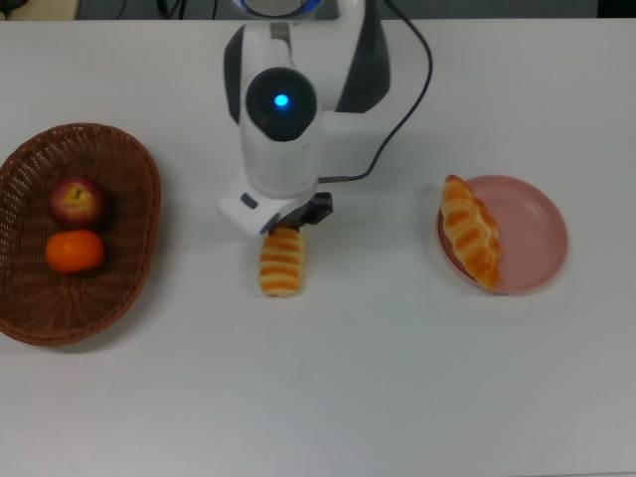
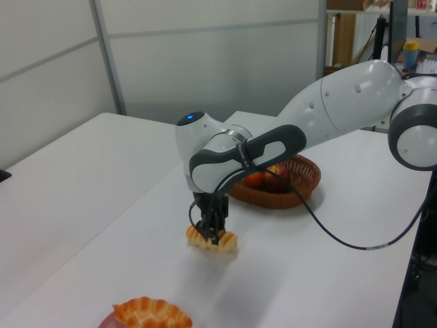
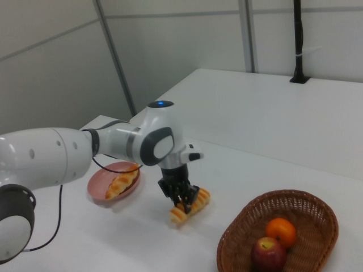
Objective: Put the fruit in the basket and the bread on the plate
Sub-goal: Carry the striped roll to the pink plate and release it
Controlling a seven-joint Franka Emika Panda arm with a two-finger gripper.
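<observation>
My pincer (image 2: 211,236) is clamped on the ribbed loaf (image 1: 282,261), a finger on either side of its middle; whether the loaf sits on the white worktop (image 1: 397,388) or just above it, I cannot tell. It is mid-worktop, between the basket (image 1: 119,164) and the pink plate (image 1: 532,234). The braided loaf (image 1: 470,232) lies across the plate's rim on the basket side. The apple (image 1: 76,202) and the mandarin (image 1: 75,250) sit touching in the wicker basket at the top view's left edge.

No legible txt, labels, brands or nos. on anything in any view.
</observation>
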